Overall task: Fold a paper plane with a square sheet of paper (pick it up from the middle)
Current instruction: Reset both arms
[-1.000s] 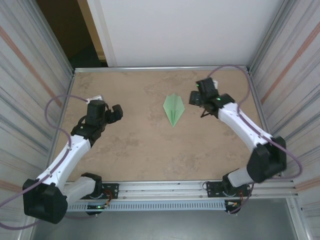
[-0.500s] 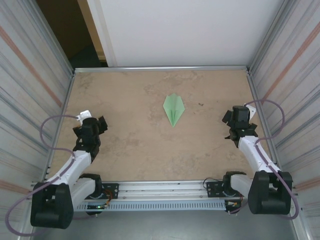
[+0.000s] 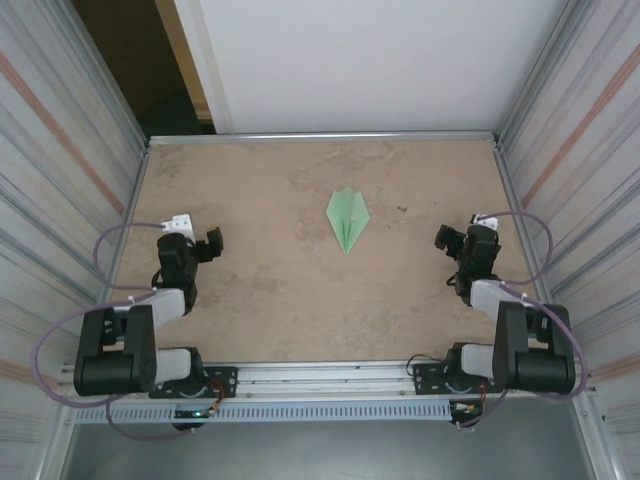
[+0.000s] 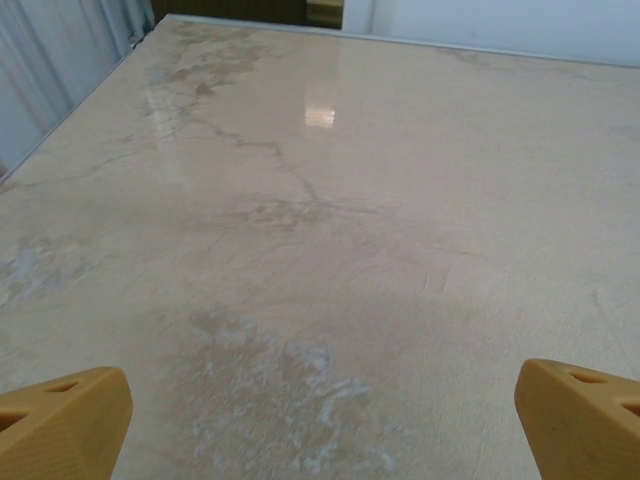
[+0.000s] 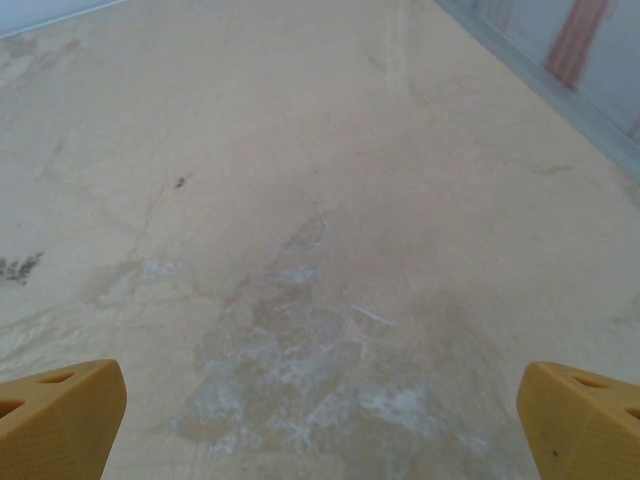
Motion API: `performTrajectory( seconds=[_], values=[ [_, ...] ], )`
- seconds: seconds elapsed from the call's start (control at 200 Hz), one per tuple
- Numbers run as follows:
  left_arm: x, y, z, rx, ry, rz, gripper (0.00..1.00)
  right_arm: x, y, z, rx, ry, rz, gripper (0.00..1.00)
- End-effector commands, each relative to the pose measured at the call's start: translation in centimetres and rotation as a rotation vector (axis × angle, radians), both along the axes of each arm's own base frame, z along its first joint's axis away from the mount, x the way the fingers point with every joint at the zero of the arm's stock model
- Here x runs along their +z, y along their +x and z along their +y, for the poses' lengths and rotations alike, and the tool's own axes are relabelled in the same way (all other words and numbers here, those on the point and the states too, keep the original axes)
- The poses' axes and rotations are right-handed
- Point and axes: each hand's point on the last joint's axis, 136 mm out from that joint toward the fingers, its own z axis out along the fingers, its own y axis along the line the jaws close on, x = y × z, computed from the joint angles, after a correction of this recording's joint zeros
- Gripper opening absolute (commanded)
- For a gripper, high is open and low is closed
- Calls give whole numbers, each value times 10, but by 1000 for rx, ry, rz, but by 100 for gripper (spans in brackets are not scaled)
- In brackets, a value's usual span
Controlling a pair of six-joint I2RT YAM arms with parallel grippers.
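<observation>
Left wrist view puts the left gripper (image 4: 320,430) low over the table, its two orange fingertips (image 4: 62,418) spread wide to the bottom corners of the picture and nothing between them. The tips are blunt, wedge-shaped blocks of matte plastic with small holes in their faces. On the right wrist camera the right gripper (image 5: 320,425) looks the same: fingers well apart, holding nothing, with worn, whitish scuffed patches of tabletop under the gap.

From above, both arms sit folded close to their bases at the near rail (image 3: 330,375), one at each side, wrists aimed across the table (image 3: 260,300). That reads as a rest pose, chosen to leave the middle of the surface free and the finished work untouched.

The paper plane (image 3: 347,218) lies flat in the middle of the table, slightly toward the far edge, well apart from both grippers and roughly between them. It is thin, pale green paper folded into a narrow kite-like dart, with a crease down its centre and its sharp tip pointing toward the arms. The folding looks complete, so little appears left to do.

The table is a glossy beige stone-look surface with darker veins. Striped, curtain-like side walls (image 3: 60,150) and a plain white back panel (image 3: 370,60) close it in.
</observation>
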Motion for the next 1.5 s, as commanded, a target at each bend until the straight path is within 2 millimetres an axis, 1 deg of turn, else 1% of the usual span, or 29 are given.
performTrajectory(
  seconds=[0.0, 0.03, 0.07, 0.11, 0.15, 0.2, 0.286, 0.351, 0.396, 0.456, 0.481, 0.511, 0.712, 1.358, 1.498],
  values=[
    [13, 19, -12, -99, 13, -78, 99, 23, 24, 13, 106, -13, -123, 99],
    [8, 22, -15, -115, 12, -64, 99, 23, 28, 15, 122, -14, -129, 99],
    [9, 26, -19, -142, 19, -63, 99, 20, 33, 16, 135, -10, -130, 99],
    [5, 26, -22, -157, 18, -39, 99, 13, 36, 21, 160, -4, -105, 99],
    [5, 27, -23, -158, 18, -40, 99, 11, 40, 25, 185, -13, -110, 99],
    [2, 27, -23, -158, 18, -40, 99, 7, 42, 33, 218, -29, -90, 99],
    [-4, 26, -23, -161, 18, -64, 99, -4, 45, 37, 236, -35, -82, 99],
    [-4, 29, -24, -163, 24, -65, 99, -5, 45, 41, 249, -55, -78, 99],
    [-6, 29, -24, -149, 31, -34, 99, -4, 46, 40, 245, -61, -89, 99],
    [-8, 36, -24, -130, 65, -16, 99, -5, 46, 41, 245, -60, -81, 99],
    [-9, 37, -28, -137, 84, 0, 99, -5, 46, 41, 244, -62, -82, 99],
    [-11, 37, -29, -121, 108, 19, 99, -6, 46, 42, 244, -65, -74, 99],
    [-8, 36, -30, -121, 113, 2, 99, -6, 46, 41, 244, -65, -74, 99],
    [-12, 38, -30, -132, 104, 21, 99, -6, 46, 41, 245, -65, -74, 99],
    [-10, 37, -30, -132, 106, 9, 99, -4, 45, 42, 247, -65, -83, 99]
  ],
)
